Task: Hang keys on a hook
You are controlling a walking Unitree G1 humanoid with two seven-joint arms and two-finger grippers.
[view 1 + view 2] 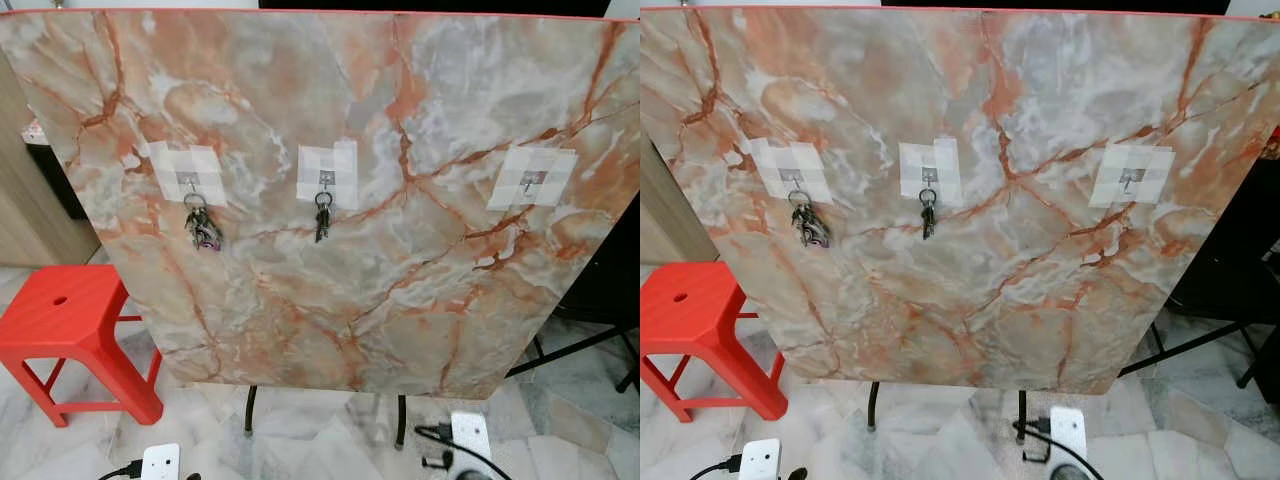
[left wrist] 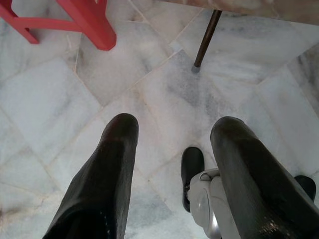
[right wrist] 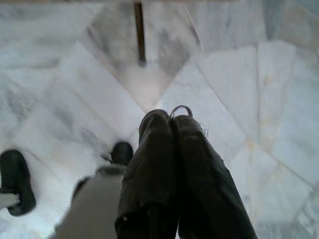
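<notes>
While both arms hang low over the pale marble floor (image 2: 75, 114), the right gripper (image 3: 172, 119) has its fingers (image 3: 149, 164) clenched together on a thin metal key ring (image 3: 181, 109), whose loop peeks out just past the tips. I judge this to be the set that is to be hung. Any keys below the ring are hidden, so I cannot tell how many there are. Pinching the ring itself looks sensible, since the loop stays free to slip over a hook.

The left gripper (image 2: 172, 132) is released, its two fingers well apart with nothing between them, pointing at the floor near a dark metal leg (image 2: 207, 37) and the foot of a red stool (image 1: 70, 330).

Further off, the head views show what the wrist views cannot: an upright marbled board (image 1: 400, 250) on dark legs, carrying three small hooks on pale adhesive patches. On the robot's left, one hook (image 1: 187, 180) holds a bunch of keys (image 1: 203, 228); the middle hook (image 1: 325, 179) holds a smaller bunch (image 1: 322, 218); the right-hand hook (image 1: 532, 179) is bare. That bare hook is presumably the target, and it lies on the side of the loaded arm. My own white wrist cameras show at the bottom of the head views.
</notes>
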